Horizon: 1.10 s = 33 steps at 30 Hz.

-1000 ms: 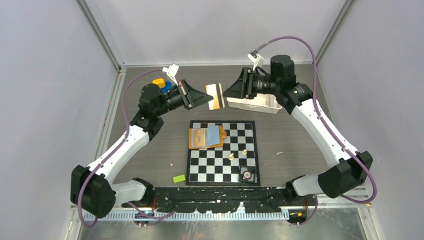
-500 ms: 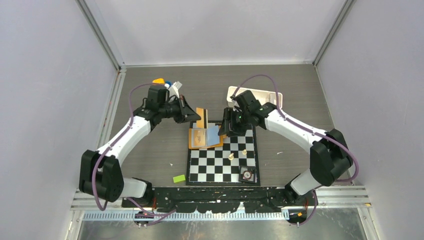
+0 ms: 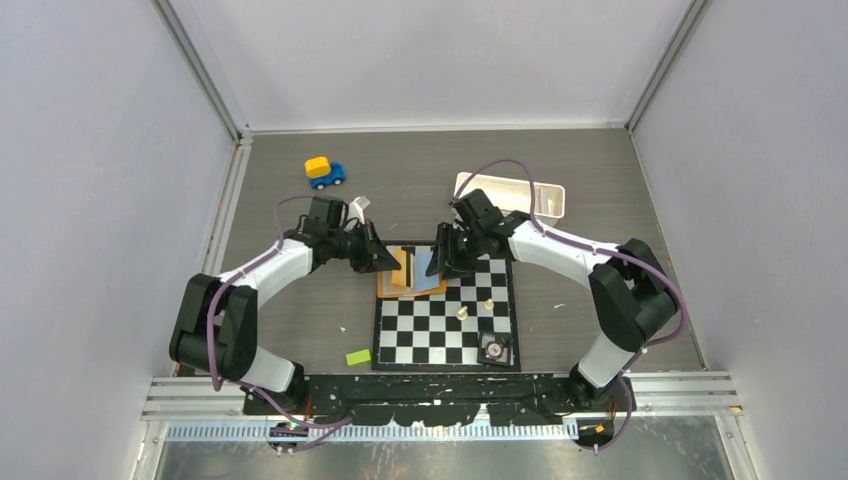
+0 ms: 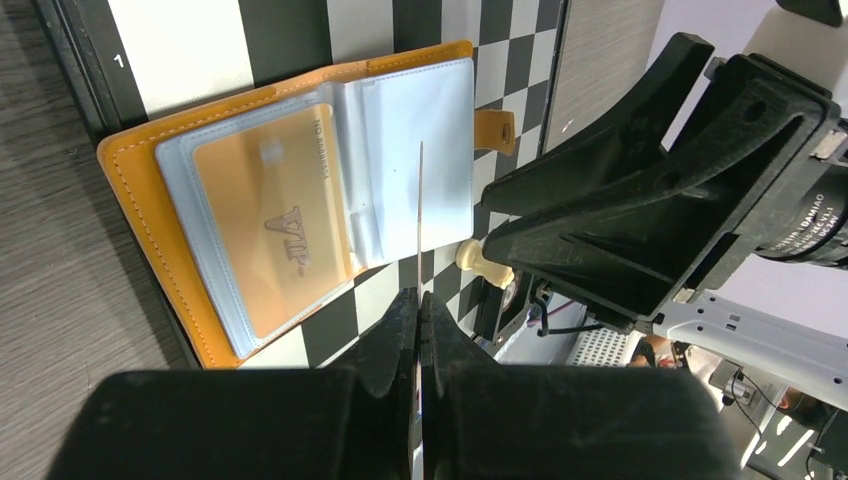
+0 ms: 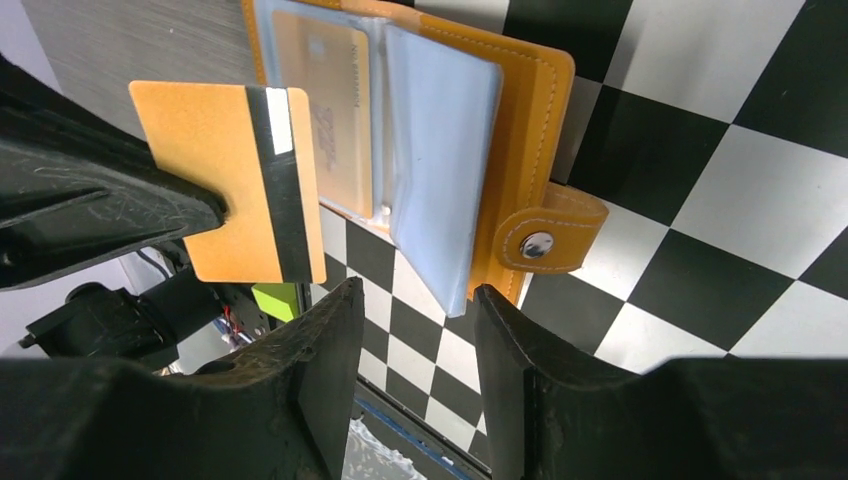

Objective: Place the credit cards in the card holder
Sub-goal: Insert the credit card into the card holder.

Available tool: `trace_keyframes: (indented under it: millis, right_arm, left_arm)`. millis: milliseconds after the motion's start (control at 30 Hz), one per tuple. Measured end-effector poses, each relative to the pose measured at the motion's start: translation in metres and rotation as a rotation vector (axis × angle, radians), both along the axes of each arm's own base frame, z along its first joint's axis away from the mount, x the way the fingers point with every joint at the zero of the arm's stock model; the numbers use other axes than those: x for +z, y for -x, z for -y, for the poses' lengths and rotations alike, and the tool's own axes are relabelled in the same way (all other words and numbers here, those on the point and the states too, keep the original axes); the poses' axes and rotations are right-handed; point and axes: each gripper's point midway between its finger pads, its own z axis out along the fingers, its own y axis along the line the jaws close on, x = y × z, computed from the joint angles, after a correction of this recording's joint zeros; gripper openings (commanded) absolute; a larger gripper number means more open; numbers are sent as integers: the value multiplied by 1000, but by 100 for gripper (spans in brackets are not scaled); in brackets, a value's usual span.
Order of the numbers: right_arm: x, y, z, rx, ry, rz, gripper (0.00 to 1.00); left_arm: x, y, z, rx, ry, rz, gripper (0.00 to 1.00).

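A gold card [image 4: 270,220] sits inside the open card holder [image 4: 140,190], at the chessboard's [image 3: 440,325] 11 o'clock corner. The left end effector [image 4: 418,300] pinches a striped card [image 5: 200,170] above it, not yet in. The right end effector [image 5: 418,292] is spread.

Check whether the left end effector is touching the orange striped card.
Touching. In the left wrist view, the left end effector pinches the edge-on orange striped card.
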Motion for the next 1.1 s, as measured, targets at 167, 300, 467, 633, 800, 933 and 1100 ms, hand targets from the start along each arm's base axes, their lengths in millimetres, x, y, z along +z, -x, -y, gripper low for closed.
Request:
trace_keyframes:
  millis: [167,300,467,633,800,933,1100]
  right_arm:
    - [-7,0,1,-3,17,-7,48]
    - [-14,1,-1,1,26,-18,45]
    - [-26,4,-3,9,41,-47,38]
    - [-28,4,-3,5,45,-51,14]
    - [-35,2,1,-12,76,-56,4]
    - [-47,2,5,-23,113,-76,1]
    - [-46,0,5,-27,126,-72,0]
  left_arm:
    - [0,-2,1,0,5,16,0]
    - [-1,-2,1,0,6,20,0]
    - [-4,-2,1,0,5,18,0]
    - [-7,-1,0,-1,3,11,0]
    - [-15,5,2,-9,-3,-12,0]
    - [-25,9,4,-18,-11,-41,0]
    - [-33,12,6,-24,-17,-60,0]
